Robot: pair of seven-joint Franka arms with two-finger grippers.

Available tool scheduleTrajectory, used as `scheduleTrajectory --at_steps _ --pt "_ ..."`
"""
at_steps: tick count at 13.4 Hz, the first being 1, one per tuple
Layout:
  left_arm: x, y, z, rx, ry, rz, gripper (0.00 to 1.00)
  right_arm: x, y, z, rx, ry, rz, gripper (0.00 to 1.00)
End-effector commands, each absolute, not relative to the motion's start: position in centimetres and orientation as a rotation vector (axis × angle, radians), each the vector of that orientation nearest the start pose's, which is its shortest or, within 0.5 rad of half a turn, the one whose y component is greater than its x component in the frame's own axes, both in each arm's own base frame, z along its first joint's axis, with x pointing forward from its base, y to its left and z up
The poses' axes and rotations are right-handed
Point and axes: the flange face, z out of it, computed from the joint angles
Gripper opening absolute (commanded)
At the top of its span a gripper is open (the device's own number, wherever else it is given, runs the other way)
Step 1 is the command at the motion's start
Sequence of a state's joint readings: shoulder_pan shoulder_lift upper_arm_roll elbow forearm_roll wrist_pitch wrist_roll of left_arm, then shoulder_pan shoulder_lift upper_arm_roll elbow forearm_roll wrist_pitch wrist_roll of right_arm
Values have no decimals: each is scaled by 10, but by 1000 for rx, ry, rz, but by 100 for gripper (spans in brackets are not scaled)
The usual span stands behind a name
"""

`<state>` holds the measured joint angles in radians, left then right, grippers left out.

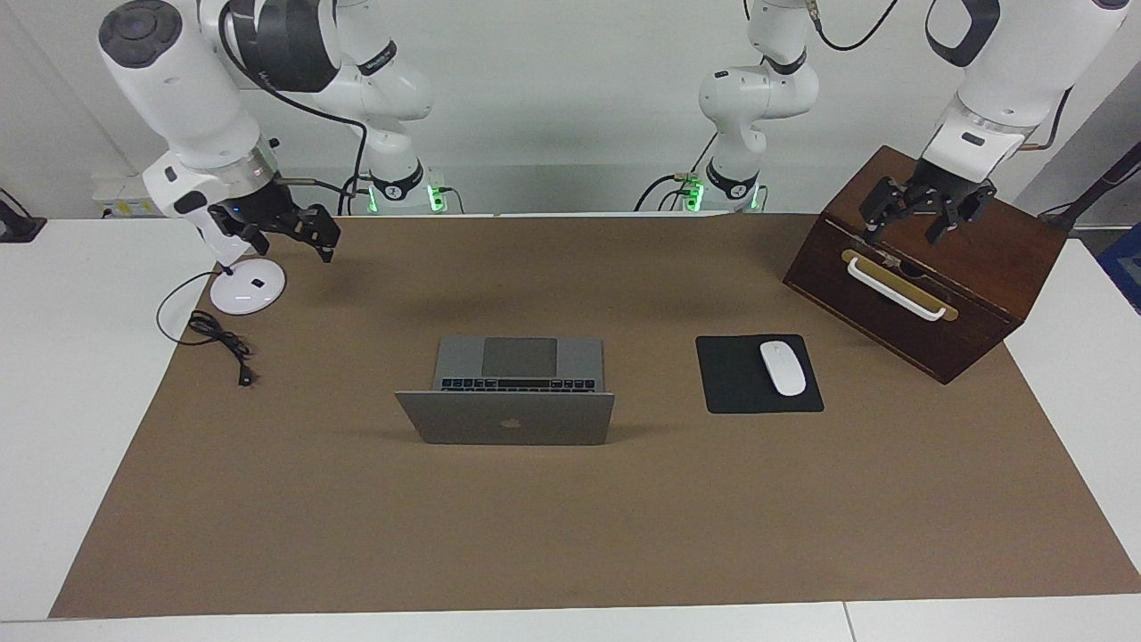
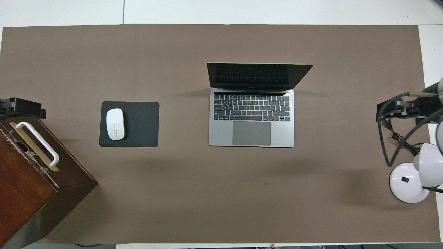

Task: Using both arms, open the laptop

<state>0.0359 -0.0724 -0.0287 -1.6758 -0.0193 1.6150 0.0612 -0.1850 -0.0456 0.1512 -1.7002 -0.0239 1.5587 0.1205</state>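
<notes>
The thin silver-grey laptop [image 1: 506,392] stands open mid-desk, well apart from both end effectors: left [image 1: 927,212] over the wooden box [image 1: 927,267], right [image 1: 290,227] over the white lamp base [image 1: 247,287], both unclenched, the right one still moving.

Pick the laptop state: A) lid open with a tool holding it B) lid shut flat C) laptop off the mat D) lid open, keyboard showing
D: the thin silver-grey laptop stands open on the brown mat, black keyboard and trackpad showing, with neither tool touching it.
</notes>
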Motion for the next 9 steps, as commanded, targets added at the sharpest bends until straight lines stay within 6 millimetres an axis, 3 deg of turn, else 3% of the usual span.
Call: scheduleTrajectory --at_steps 1,5,9 --pt "542 5 621 -3149 77 -27 100 525 -33 609 -3187 242 86 100" --pt "542 4 621 -3149 79 -22 100 524 -54 616 -3179 254 44 100" --pt "542 6 620 -3143 77 -27 100 527 -38 623 -3171 212 -18 100"
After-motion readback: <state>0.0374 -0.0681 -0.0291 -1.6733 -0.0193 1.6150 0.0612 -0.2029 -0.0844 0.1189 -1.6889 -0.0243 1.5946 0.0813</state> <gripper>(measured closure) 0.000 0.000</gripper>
